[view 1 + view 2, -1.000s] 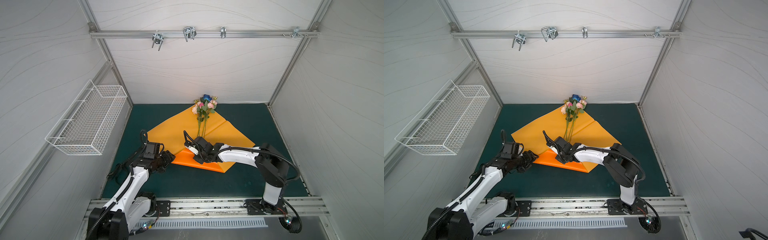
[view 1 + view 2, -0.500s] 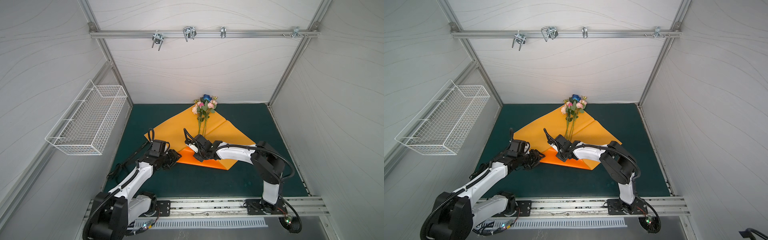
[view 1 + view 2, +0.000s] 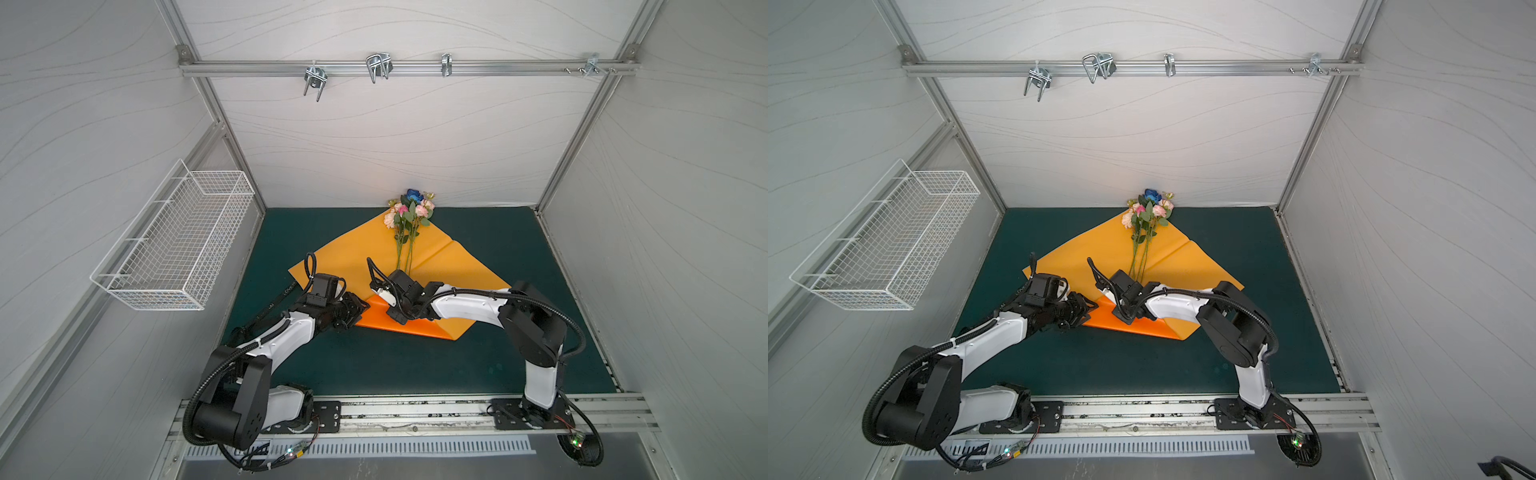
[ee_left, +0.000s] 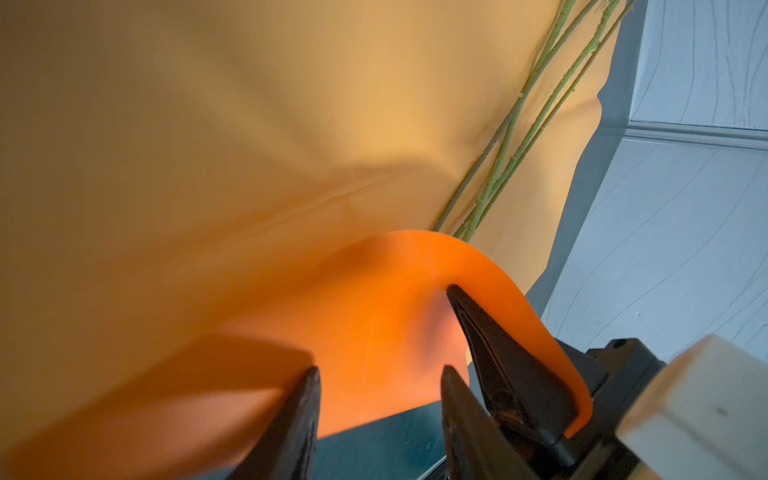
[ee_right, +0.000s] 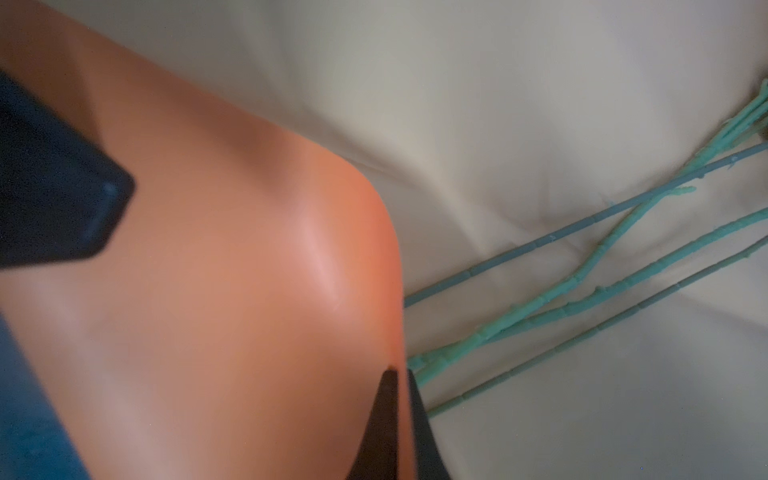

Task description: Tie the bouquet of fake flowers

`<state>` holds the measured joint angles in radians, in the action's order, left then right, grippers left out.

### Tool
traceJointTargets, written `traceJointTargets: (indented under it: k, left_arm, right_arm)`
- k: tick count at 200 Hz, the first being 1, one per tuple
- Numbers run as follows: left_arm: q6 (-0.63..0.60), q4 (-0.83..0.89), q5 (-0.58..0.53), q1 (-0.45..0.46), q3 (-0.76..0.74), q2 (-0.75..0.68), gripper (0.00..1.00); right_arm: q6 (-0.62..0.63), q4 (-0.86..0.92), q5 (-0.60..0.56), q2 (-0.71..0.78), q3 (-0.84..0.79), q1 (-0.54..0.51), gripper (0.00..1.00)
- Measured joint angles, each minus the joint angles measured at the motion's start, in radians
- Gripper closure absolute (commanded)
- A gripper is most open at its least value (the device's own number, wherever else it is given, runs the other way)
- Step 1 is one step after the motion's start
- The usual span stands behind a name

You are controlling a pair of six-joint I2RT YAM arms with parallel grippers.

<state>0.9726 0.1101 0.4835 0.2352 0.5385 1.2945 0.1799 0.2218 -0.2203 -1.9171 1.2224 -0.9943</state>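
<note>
I'm pinching a raised corner of the wrapping paper (image 3: 353,257) with my right claw (image 5: 401,374); my left claw (image 4: 380,372) is hovering spread beside that corner. The bouquet of fake flowers (image 3: 409,220) is lying on the paper.

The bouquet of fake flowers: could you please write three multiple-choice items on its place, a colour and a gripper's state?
1. The bouquet of fake flowers, peach, pink and blue, lies: A in a vase; B on the orange wrapping paper; C in a drawer.
2. Its rearmost rose is: A blue; B red; C yellow.
3. The right gripper is: A wide open; B shut on the paper; C holding a stem.
B: it rests on the sheet. A: blue petals. B: jaws pinch the folded edge.
</note>
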Motion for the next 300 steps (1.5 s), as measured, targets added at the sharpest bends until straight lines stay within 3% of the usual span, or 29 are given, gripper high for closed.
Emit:
traceJointTargets:
  k: [58,76,121,165,202,236,300]
  left_arm:
    - [-0.008,-0.055,0.003,0.001,0.0,0.124,0.61]
    - [-0.014,-0.063,0.004,0.001,0.0,0.15,0.7]
    - [-0.017,-0.057,-0.002,0.001,-0.002,0.158,0.71]
    - [-0.019,-0.058,-0.008,0.001,-0.014,0.145,0.71]
    - [-0.019,-0.06,-0.008,0.001,-0.015,0.146,0.71]
    - [-0.023,-0.068,-0.008,0.001,-0.015,0.151,0.71]
    - [-0.026,-0.068,-0.013,0.001,-0.015,0.151,0.71]
  right_arm:
    - [0.0,-0.001,0.0,-0.027,0.002,0.0,1.0]
    - [-0.005,-0.001,-0.003,-0.027,0.003,0.0,0.86]
    - [-0.038,0.013,-0.032,-0.023,0.011,0.0,0.55]
    - [-0.137,0.109,-0.094,0.063,0.043,0.0,0.39]
    - [-0.289,0.201,-0.149,0.206,0.045,0.0,0.33]
    - [-0.394,0.25,-0.176,0.281,0.001,-0.003,0.34]
    - [-0.493,0.29,-0.087,0.276,-0.064,-0.116,0.65]
